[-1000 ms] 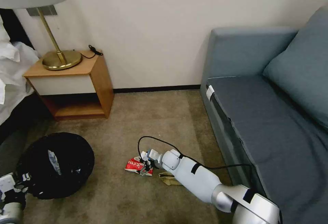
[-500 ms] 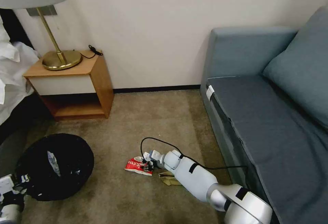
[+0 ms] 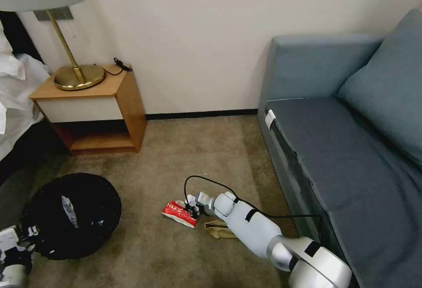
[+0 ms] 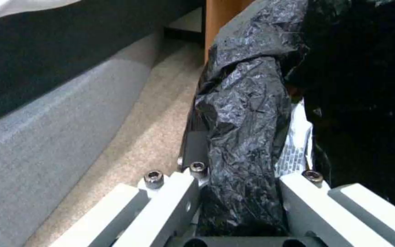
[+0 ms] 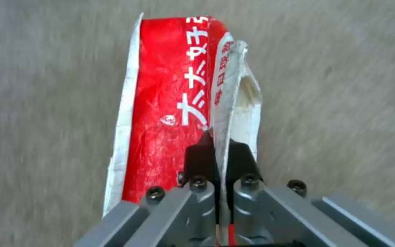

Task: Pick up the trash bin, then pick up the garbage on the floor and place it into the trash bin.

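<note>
- At the far left, the left gripper (image 3: 17,237) holds the near rim of the trash bin (image 3: 72,215); in the left wrist view its fingers (image 4: 193,151) pinch a fold of the black bag liner (image 4: 248,137) over the rim.
- One bin, standing on the carpet (image 3: 145,244) in front of the bedside table (image 3: 90,107); one silvery, printed wrapper (image 3: 69,209) lies inside it, its print too small to read.
- One lamp (image 3: 66,50) with a brass base stands on the bedside table.
- In the middle of the floor, the right gripper (image 3: 192,211) is down low, its fingers (image 5: 201,161) pressed together on the white edge of the red-white packet (image 3: 179,211).
- The packet carries white East Asian characters on red; I cannot read them as words.
- One tan paper bag (image 3: 218,227) lies on the carpet just beside the packet, partly under the right arm.
- Two litter pieces on the floor in all.
- One blue-grey sofa (image 3: 343,147) stands at the right.
- Against a second ago, the packet sits in about the same place; the right gripper has closed on its edge. The bin is where it was.
</note>
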Motion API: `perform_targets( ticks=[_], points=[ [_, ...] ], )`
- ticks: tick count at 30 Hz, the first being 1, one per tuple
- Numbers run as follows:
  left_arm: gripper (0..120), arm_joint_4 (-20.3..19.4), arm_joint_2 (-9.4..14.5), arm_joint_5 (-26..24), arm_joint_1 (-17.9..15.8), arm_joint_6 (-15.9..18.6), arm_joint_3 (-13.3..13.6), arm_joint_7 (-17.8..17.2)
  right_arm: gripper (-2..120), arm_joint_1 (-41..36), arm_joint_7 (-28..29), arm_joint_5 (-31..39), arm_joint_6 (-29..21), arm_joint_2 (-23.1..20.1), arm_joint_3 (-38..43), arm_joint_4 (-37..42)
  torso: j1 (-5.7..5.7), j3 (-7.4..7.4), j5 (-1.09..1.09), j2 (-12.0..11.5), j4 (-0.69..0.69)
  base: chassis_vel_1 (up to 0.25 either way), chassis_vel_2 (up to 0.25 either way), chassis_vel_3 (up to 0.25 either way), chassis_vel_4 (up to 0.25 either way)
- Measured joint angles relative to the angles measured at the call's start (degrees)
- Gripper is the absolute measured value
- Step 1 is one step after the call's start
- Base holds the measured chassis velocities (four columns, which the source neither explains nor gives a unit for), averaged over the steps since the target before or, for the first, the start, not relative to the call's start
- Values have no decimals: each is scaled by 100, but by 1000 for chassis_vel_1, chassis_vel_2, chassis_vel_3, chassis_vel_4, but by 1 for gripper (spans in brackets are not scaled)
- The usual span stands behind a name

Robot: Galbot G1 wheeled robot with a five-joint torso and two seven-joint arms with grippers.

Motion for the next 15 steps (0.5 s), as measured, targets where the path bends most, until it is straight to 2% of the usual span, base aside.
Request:
perform_targets(
  ticks=[3, 4, 7, 8, 11, 15],
  points=[
    [3, -7, -25, 38, -22, -4, 34, 8, 0, -38, 119, 452, 24, -102, 74, 692, 0, 0, 0, 0, -1, 0, 0, 0, 0],
    [3, -7, -25, 38, -22, -4, 34, 8, 0, -38, 119, 452, 24, -102, 74, 692, 0, 0, 0, 0, -1, 0, 0, 0, 0],
    [3, -9, -43, 81, -73, -5, 91, 12, 0, -46, 360, 1132, -20, -216, -55, 1497, 0, 0, 0, 0, -1, 0, 0, 0, 0],
    [3, -9, -43, 81, -73, -5, 91, 12, 0, -46, 360, 1132, -20, -216, -55, 1497, 0, 0, 0, 0, -1, 0, 0, 0, 0],
    [3, -24, -56, 124, -128, 7, 160, 15, 0, -30, 735, 1778, 23, -224, -266, 2181, 0, 0, 0, 0, 0, 0, 0, 0, 0],
    [3, -67, -61, 151, -168, 42, 215, 15, 0, -22, 1056, 2206, 27, -205, -579, 2735, 0, 0, 0, 0, -1, 0, 0, 0, 0]
  ],
)
